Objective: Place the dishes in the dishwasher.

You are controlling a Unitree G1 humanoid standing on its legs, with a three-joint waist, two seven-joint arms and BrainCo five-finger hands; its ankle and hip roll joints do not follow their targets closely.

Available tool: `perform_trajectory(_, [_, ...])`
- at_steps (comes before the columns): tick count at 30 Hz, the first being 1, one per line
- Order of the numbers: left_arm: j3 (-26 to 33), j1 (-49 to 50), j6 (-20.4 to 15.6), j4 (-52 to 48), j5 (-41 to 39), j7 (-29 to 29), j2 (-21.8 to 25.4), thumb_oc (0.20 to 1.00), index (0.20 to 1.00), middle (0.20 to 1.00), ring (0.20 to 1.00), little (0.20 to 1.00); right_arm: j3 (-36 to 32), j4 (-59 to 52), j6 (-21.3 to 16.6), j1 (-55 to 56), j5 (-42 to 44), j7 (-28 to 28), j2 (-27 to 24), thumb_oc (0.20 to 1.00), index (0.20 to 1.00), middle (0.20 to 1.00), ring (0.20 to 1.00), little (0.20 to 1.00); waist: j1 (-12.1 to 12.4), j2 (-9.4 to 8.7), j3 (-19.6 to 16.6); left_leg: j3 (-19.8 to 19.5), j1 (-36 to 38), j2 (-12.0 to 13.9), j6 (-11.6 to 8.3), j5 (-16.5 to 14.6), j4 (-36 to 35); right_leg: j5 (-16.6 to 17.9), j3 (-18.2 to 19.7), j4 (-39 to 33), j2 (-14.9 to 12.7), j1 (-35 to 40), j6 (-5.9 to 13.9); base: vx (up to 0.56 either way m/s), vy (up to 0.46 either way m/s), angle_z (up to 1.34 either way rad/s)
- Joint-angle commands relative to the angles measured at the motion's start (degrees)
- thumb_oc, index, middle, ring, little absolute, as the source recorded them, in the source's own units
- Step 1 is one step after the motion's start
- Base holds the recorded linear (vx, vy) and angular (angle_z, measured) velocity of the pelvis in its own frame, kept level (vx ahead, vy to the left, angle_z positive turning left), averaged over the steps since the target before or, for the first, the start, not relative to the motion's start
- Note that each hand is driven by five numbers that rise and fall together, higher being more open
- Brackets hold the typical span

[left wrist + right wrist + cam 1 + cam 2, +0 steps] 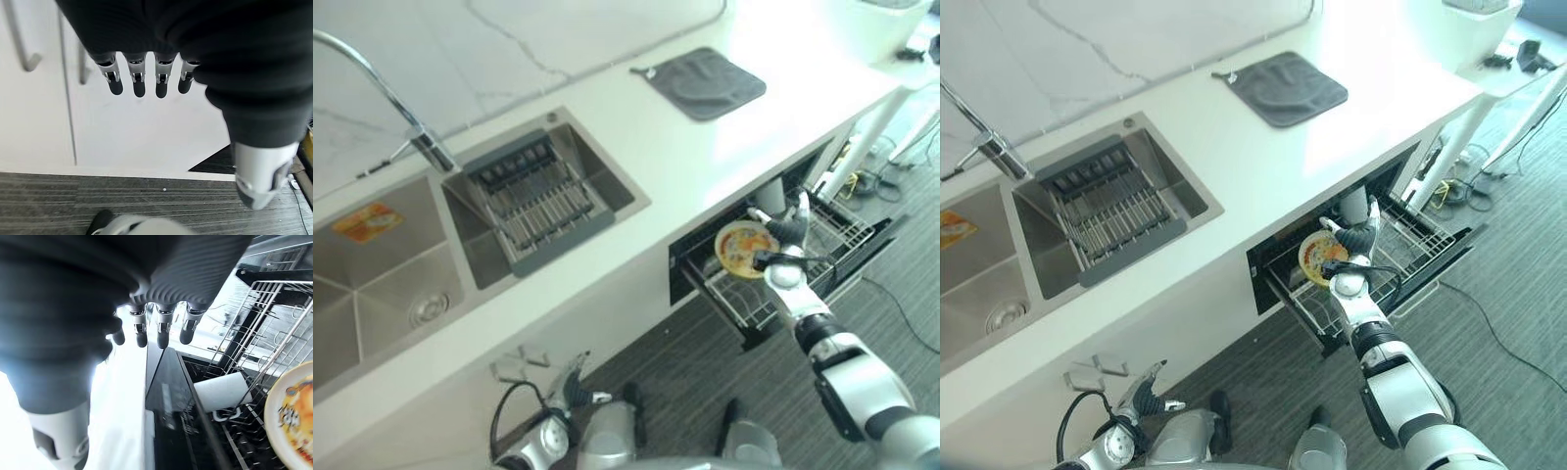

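At the far left of the head views a curved steel faucet (406,122) arches over a double steel sink (372,264) set into the white countertop (705,157). The left basin has a round drain and an orange patch on its wall; the right basin holds a dark grey wire drying rack (536,201) that sits tilted inside it. Below the sink, low against the white cabinet front (146,132), the left hand (576,385) hangs near a pair of metal cabinet handles (519,362); its own wrist view shows the fingers (138,81) straight, side by side and holding nothing.

Further right, a dark grey square mat (705,83) lies flat on the countertop, well apart from the sink. Under the counter's edge the dishwasher (690,259) stands open with its wire rack (842,235) pulled out over the dark striped floor (705,372). A yellow plate (746,249) with an orange pattern lies face up in the rack, near its inner end. A white cup (222,391) stands in the rack behind the plate. The right hand (788,235) is raised just beside the plate, fingers extended upward and loosely spread; whether it touches the plate's rim I cannot tell. In the right wrist view its fingertips (164,335) hang straight, clear of the plate.
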Motion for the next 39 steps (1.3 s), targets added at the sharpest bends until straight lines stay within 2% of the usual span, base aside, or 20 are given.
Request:
perform_trajectory(1, [0.0, -3.1, 3.2, 1.8, -1.3, -0.9, -0.5, 1.0, 1.0, 1.0, 1.0, 1.0, -2.9, -5.3, -5.9, -3.7, 5.2, -0.8, -3.2, 1.0, 1.0, 1.0, 1.0, 1.0, -0.4, 0.68, 1.6, -0.1, 2.2, 0.1, 0.13, -2.6, -2.7, -9.2, 0.9, 9.1, 1.0, -1.7, -1.72, 0.1, 0.028, -0.2])
perform_trajectory(4, [2.1, -1.2, 4.6, 3.5, -1.0, -2.2, -1.4, 1.0, 1.0, 1.0, 1.0, 1.0, -6.0, -10.5, -6.5, 4.2, 3.4, -2.2, -4.7, 1.0, 1.0, 1.0, 1.0, 1.0, -2.4, -0.07, -0.1, 1.0, 4.1, 0.6, 0.19, -3.1, -3.1, -9.6, 1.8, 8.8, 1.8, -0.6, -1.76, 0.11, 0.005, -0.19])
perform_trajectory(9, [5.0, 2.5, 2.7, 1.9, 0.4, -2.5, -1.5, 1.0, 1.0, 1.0, 1.0, 1.0, -13.0, -21.3, -9.5, 20.4, 0.5, -3.3, -9.6, 1.0, 1.0, 1.0, 1.0, 1.0, -5.3, -1.1, -0.4, 2.7, 5.0, 1.3, 0.57, -3.6, -3.7, -9.5, 2.9, 7.7, 2.4, -0.6, -1.35, 0.0, -0.047, -0.2])
perform_trajectory(11, [5.9, 3.1, 1.9, 0.9, 2.0, -3.2, -1.0, 1.0, 1.0, 1.0, 1.0, 1.0, -16.5, -23.5, -11.3, 25.8, 2.7, -2.7, -10.3, 1.0, 1.0, 1.0, 1.0, 1.0, -6.8, -1.29, -0.1, 3.4, 4.8, 1.6, 0.52, -3.5, -4.0, -9.5, 3.0, 7.5, 2.6, -1.0, -1.27, -0.06, -0.04, -0.21])
perform_trajectory(12, [5.7, 3.6, 1.8, 0.4, 3.1, -3.7, -0.6, 1.0, 1.0, 1.0, 1.0, 1.0, -18.9, -23.1, -12.4, 28.9, 7.6, 0.0, -10.4, 1.0, 1.0, 1.0, 1.0, 1.0, -7.7, -1.37, 0.0, 3.8, 4.9, 1.8, 0.36, -3.3, -4.4, -9.4, 2.9, 7.2, 2.8, -1.0, -1.25, -0.04, -0.039, -0.02])
perform_trajectory(15, [5.1, 4.2, 1.8, -0.3, 4.3, -4.1, -0.2, 1.0, 1.0, 1.0, 1.0, 1.0, -21.4, -20.5, -13.6, 32.0, 12.5, 2.5, -10.0, 1.0, 1.0, 1.0, 1.0, 1.0, -8.5, -1.45, 0.0, 4.2, 5.3, 1.8, 0.12, -3.0, -4.9, -9.2, 2.8, 6.5, 3.0, -0.8, -1.24, 0.02, -0.025, -0.04])
perform_trajectory(17, [4.2, 4.1, 1.5, -0.5, 4.9, -4.4, 0.1, 1.0, 1.0, 1.0, 1.0, 1.0, -22.8, -17.0, -15.0, 33.4, 18.3, 6.3, -9.1, 1.0, 1.0, 1.0, 1.0, 1.0, -8.9, -1.43, -0.1, 4.4, 5.6, 1.8, 0.04, -3.0, -5.1, -9.2, 2.7, 6.2, 3.1, -0.6, -1.27, 0.05, -0.025, -0.06])
perform_trajectory(18, [3.8, 3.9, 1.4, -0.8, 4.3, -4.7, 0.3, 1.0, 1.0, 1.0, 1.0, 1.0, -23.6, -14.8, -15.5, 34.0, 22.1, 9.4, -8.5, 1.0, 1.0, 1.0, 1.0, 1.0, -9.0, -1.41, 0.0, 4.4, 5.6, 1.9, 0.02, -3.1, -5.1, -9.2, 2.5, 6.2, 3.0, -0.6, -1.24, 0.04, -0.001, -0.04])
perform_trajectory(19, [3.3, 3.3, 1.4, -1.1, 4.0, -5.4, 0.4, 1.0, 1.0, 1.0, 1.0, 1.0, -24.4, -11.5, -15.0, 34.0, 28.4, 15.3, -7.8, 1.0, 1.0, 1.0, 1.0, 1.0, -9.0, -1.25, 0.3, 4.3, 5.3, 1.9, -0.05, -3.1, -5.0, -9.3, 2.4, 6.5, 2.9, -0.8, -1.35, 0.04, 0.025, 0.01])
perform_trajectory(20, [2.7, 2.7, 1.4, -1.4, 4.0, -5.9, 0.2, 1.0, 1.0, 1.0, 1.0, 1.0, -24.6, -9.6, -13.3, 33.6, 33.3, 19.8, -7.4, 1.0, 1.0, 1.0, 1.0, 1.0, -8.9, -1.05, 0.6, 4.0, 5.1, 1.9, -0.08, -3.2, -4.7, -9.7, 2.3, 7.2, 2.7, -1.2, -1.51, 0.06, 0.079, 0.03])
perform_trajectory(21, [1.1, 1.1, 1.7, -1.8, 3.3, -6.6, -0.1, 1.0, 1.0, 1.0, 1.0, 1.0, -24.2, -6.5, -8.6, 32.4, 39.0, 28.7, -6.7, 1.0, 1.0, 1.0, 1.0, 1.0, -8.7, -0.63, 1.6, 3.3, 4.1, 1.9, -0.04, -3.5, -3.5, -10.8, 2.2, 9.7, 2.5, -2.2, -2.05, 0.06, 0.079, 0.02])
perform_trajectory(22, [0.7, 0.3, 2.2, -2.1, 2.6, -6.7, -0.1, 1.0, 1.0, 1.0, 1.0, 1.0, -23.7, -5.8, -7.1, 31.6, 41.9, 31.7, -6.5, 1.0, 1.0, 1.0, 1.0, 1.0, -8.5, -0.52, 2.1, 3.0, 3.4, 1.9, 0.03, -3.7, -2.6, -11.3, 2.1, 11.0, 2.3, -2.9, -2.32, 0.1, 0.07, 0.02])
perform_trajectory(23, [0.1, -1.4, 2.6, -2.1, 1.1, -6.6, -0.1, 1.0, 1.0, 1.0, 1.0, 1.0, -23.0, -5.1, -2.6, 30.1, 47.5, 37.8, -6.3, 1.0, 1.0, 1.0, 1.0, 1.0, -8.2, -0.56, 3.1, 2.0, 2.6, 1.7, -0.13, -5.1, -0.9, -13.3, 2.5, 13.6, 2.0, -3.9, -2.3, 0.05, 0.022, 0.0])
perform_trajectory(24, [0.1, -1.4, 2.6, -2.1, 1.1, -6.6, -0.1, 1.0, 1.0, 1.0, 1.0, 1.0, -23.0, -5.1, -2.6, 30.1, 47.5, 37.8, -6.3, 1.0, 1.0, 1.0, 1.0, 1.0, -8.2, -0.56, 3.1, 2.0, 2.6, 1.7, -0.13, -5.1, -0.9, -13.3, 2.5, 13.6, 2.0, -3.9, -2.3, -0.05, 0.013, 0.03])
perform_trajectory(25, [0.0, -3.9, 2.5, -2.3, 0.1, -6.4, 0.2, 1.0, 1.0, 1.0, 1.0, 1.0, -22.5, -4.6, 5.5, 27.5, 56.1, 48.2, -6.3, 1.0, 1.0, 1.0, 1.0, 1.0, -7.6, -0.59, 5.5, 1.2, -0.9, 1.8, 0.11, -5.7, 2.8, -14.8, 2.4, 18.6, 1.6, -7.3, -3.06, -0.15, -0.008, 0.08])
perform_trajectory(26, [0.0, -4.8, 2.4, -2.3, -0.1, -6.2, 0.4, 1.0, 1.0, 1.0, 1.0, 1.0, -22.3, -4.6, 7.8, 26.6, 57.6, 52.0, -6.4, 1.0, 1.0, 1.0, 1.0, 1.0, -7.4, -0.59, 6.2, 0.8, -2.4, 1.9, 0.23, -5.9, 4.2, -15.3, 2.5, 20.5, 1.5, -8.8, -3.39, -0.2, -0.025, 0.09])
perform_trajectory(29, [-0.2, -7.4, 2.0, -2.0, -0.4, -5.5, 1.0, 1.0, 1.0, 1.0, 1.0, 1.0, -21.5, -5.0, 15.4, 24.6, 60.1, 62.4, -6.7, 1.0, 1.0, 1.0, 1.0, 1.0, -6.7, -0.88, 8.9, -0.2, -7.5, 1.9, 0.67, -6.4, 9.3, -17.0, 2.7, 27.3, 1.4, -13.8, -4.35, -0.11, -0.058, 0.23])
perform_trajectory(32, [0.2, -8.2, 1.7, -1.7, 1.0, -5.4, 1.5, 1.0, 1.0, 1.0, 1.0, 1.0, -21.2, -4.1, 22.7, 22.9, 58.9, 72.8, -7.6, 1.0, 1.0, 1.0, 1.0, 1.0, -5.8, -0.85, 11.0, -1.6, -10.6, 1.5, 0.94, -6.4, 12.3, -18.3, 2.3, 31.9, 1.0, -16.4, -4.95, 0.0, -0.076, 0.21])
perform_trajectory(39, [-0.1, -9.1, -0.5, -1.7, 0.7, -4.6, 3.2, 1.0, 1.0, 1.0, 1.0, 1.0, -15.4, -4.9, 30.6, 12.9, 55.3, 87.2, -10.7, 1.0, 1.0, 1.0, 1.0, 1.0, -2.8, 0.62, 14.1, -4.2, -16.6, 0.1, 1.4, -7.1, 17.6, -20.8, 1.7, 39.7, -0.7, -21.4, -6.24, 0.01, -0.042, 0.17])
